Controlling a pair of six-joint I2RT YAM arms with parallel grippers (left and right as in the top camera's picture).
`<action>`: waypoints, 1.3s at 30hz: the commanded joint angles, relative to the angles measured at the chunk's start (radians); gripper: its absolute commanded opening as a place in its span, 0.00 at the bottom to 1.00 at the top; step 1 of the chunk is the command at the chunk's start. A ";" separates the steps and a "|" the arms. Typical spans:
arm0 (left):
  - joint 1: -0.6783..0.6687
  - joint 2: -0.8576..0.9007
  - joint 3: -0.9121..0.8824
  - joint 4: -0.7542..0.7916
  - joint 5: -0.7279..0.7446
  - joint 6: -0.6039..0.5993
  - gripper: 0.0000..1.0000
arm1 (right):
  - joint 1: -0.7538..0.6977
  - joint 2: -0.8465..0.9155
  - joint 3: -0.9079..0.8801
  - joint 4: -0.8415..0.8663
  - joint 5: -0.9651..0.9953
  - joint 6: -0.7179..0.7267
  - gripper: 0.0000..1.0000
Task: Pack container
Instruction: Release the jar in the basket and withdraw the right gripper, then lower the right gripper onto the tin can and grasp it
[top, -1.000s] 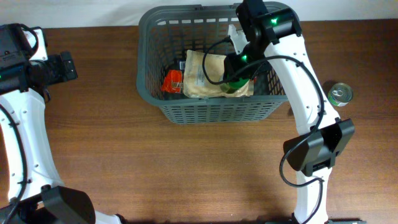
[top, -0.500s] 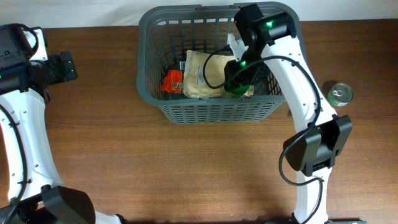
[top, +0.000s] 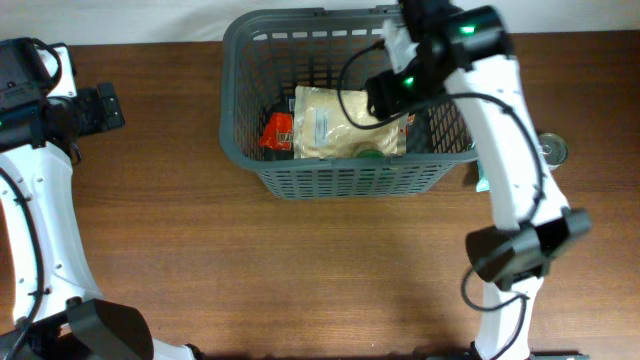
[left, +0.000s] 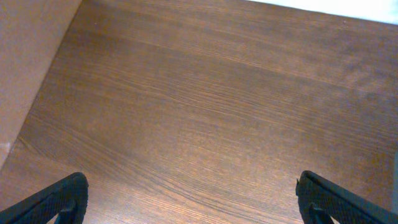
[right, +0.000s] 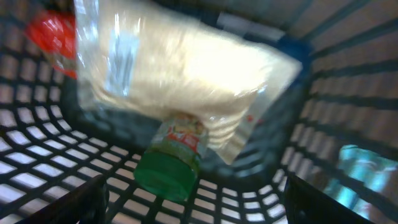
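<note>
Release confirmed: our right gripper (right: 200, 200) has risen, spread wide and empty, green-lidded jar (right: 176, 157) lying below it inside dark grey slotted plastic basket (top: 345, 181); left gripper (left: 198, 202) still open and empty

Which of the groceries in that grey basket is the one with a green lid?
The small round jar lying on its side, half under the large pale plastic bag; the red packet has no lid.

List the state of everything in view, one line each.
basket: upright on table, at least four items inside
beige bag: flat in basket, overlapping jar
green-lidded jar: on its side, lid on, partly under bag
red packet: in basket, left of bag
tin can: on table outside basket, partly hidden
left gripper: open, empty, over table
right gripper: open, empty, over basket
</note>
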 joint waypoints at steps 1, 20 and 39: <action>0.006 0.003 -0.008 -0.002 0.011 -0.013 0.99 | -0.019 -0.095 0.077 -0.007 0.069 -0.003 0.85; 0.006 0.003 -0.008 -0.002 0.011 -0.013 0.99 | -0.614 -0.209 0.066 -0.037 0.008 0.089 0.89; 0.006 0.003 -0.008 -0.002 0.011 -0.013 0.99 | -0.761 -0.025 -0.465 0.306 -0.030 0.102 0.93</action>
